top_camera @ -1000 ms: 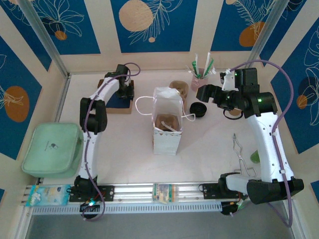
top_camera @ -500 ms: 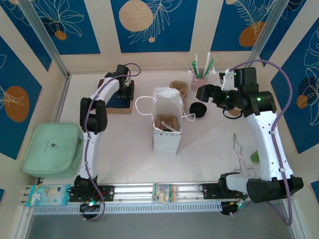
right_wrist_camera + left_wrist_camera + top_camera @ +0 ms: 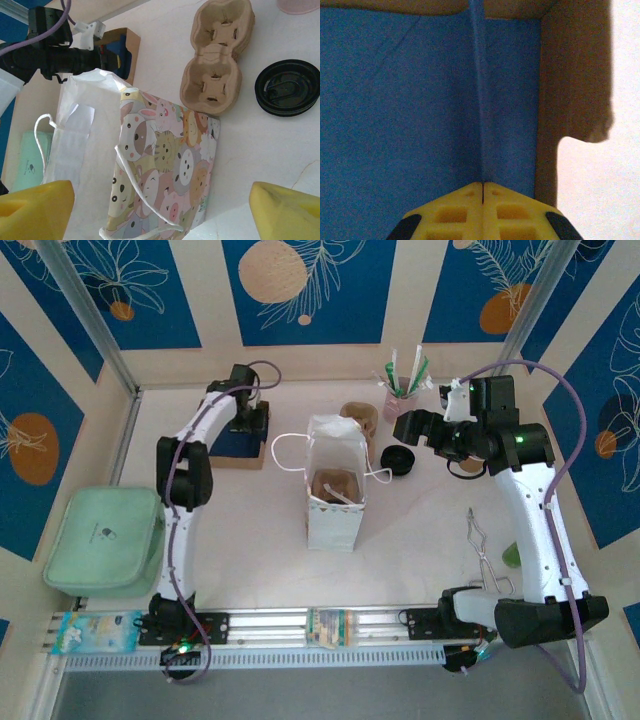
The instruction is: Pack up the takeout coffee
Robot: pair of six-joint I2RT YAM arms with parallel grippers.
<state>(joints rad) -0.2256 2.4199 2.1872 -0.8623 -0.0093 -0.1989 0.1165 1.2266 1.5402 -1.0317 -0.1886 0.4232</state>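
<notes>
Paper bag (image 3: pixel 335 525): white, with cartoon animals printed on one side. It stands upright mid-table with its mouth open and a cord handle out to each side. Something brown lies inside.
Left gripper (image 3: pixel 483 187): its yellow fingers are pressed together, down in a cardboard box (image 3: pixel 570 75) at the far left of the table. A thin blue fold runs up from their seam across a blue sheet (image 3: pixel 395 110). I cannot tell whether the fold is pinched.
Right gripper (image 3: pixel 165 200): the fingers are spread wide and empty, in the air to the right of the bag and facing it.
Cup carrier (image 3: pixel 215 55): brown pulp, on the table just behind the bag.
Black lid (image 3: pixel 287 87): flat on the table near the carrier, to the right of the bag.
Lidded coffee cup: I cannot tell where it stands. A tan round thing (image 3: pixel 467 466) sits half hidden behind the right arm, too covered to name.
</notes>
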